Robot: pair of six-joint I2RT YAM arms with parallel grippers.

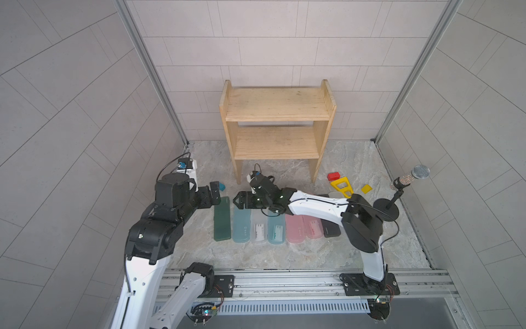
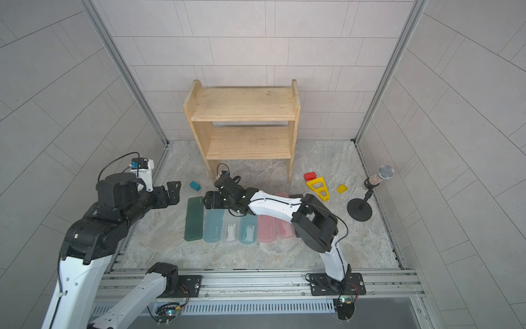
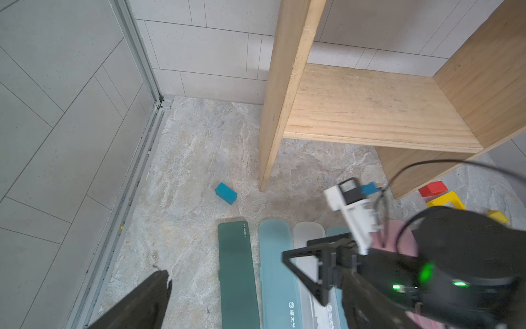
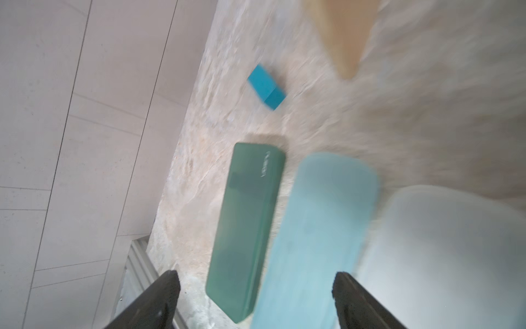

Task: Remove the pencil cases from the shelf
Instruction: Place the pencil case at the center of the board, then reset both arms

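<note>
Shelf (image 1: 274,114) is bare on both tiers in both top views, so nothing is left to lift. The cases (image 1: 276,229) lie flat on the tabletop (image 1: 284,256) in a tidy side-by-side row in front of the shelf. I count seven, from the green case (image 1: 222,219) at one end to a black one at the other. The right arm may be hiding an eighth; I cannot tell.

The right claw (image 1: 236,200) hangs low over the far end of the teal case (image 1: 242,225), just beside the green one. Its jaws stand apart and nothing is clamped. The right wrist view is blurred, but both fingers (image 4: 159,302) show clear of the plastic. The left claw (image 1: 215,195) waits off to the side, near the green case's far end, spread wide and empty.

This looks like the let-go on the last case, with the job all but finished. The next move calls for a clean lift straight up, so no fingertip drags the teal case or nudges its neighbours, and then both arms pull back.
</note>
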